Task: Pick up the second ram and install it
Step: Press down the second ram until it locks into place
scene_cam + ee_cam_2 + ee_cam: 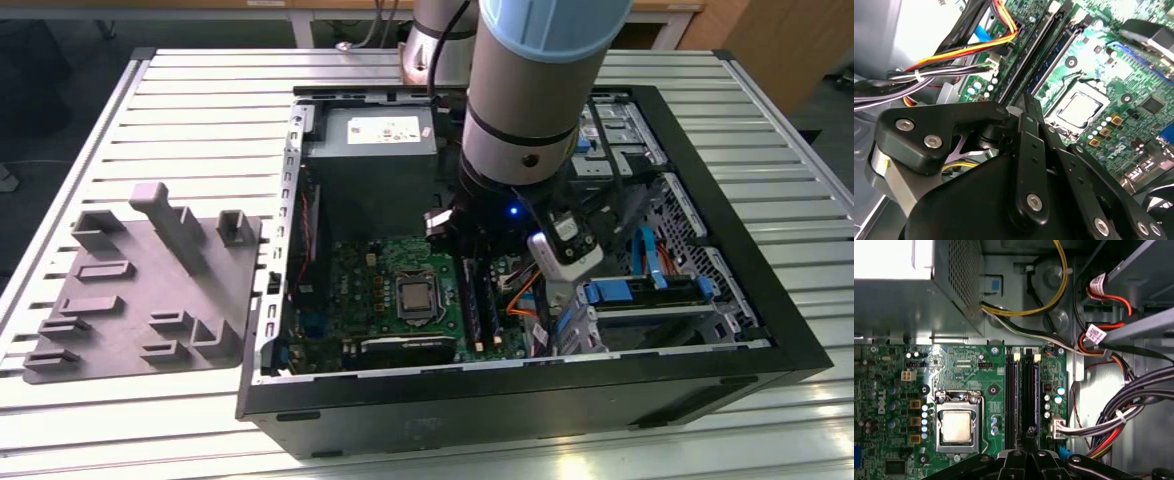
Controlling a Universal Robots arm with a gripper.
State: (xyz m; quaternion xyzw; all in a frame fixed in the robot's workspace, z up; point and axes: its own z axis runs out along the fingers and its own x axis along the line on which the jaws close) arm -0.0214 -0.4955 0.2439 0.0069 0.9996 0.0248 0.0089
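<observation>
**Over the memory slots, hand low inside the case**

On the slatted counter (200, 100) you have the open computer case (747, 330) lying on its side, and the arm (534, 90) reaches down into it above the motherboard (387, 265). Your hand (1029, 432) sits over the pair of long black memory slots (1012, 390) just beside the processor socket (957, 425). In the first wrist view its fingers (1029, 125) are drawn together to a narrow tip right on the line of the slot farther from the socket. You cannot tell from these views whether they pinch anything between them.

The second ram (1029, 390) appears as a dark strip standing in that same slot. It runs away from the fingertips toward the white latches (1037, 358) at the far end, and the fingertips are at or just above its near end. Bundled power cables (1134, 405) lie beside the slots. The grey moulded tray (147, 290) rests on the counter well apart, at the exterior view's left.
</observation>
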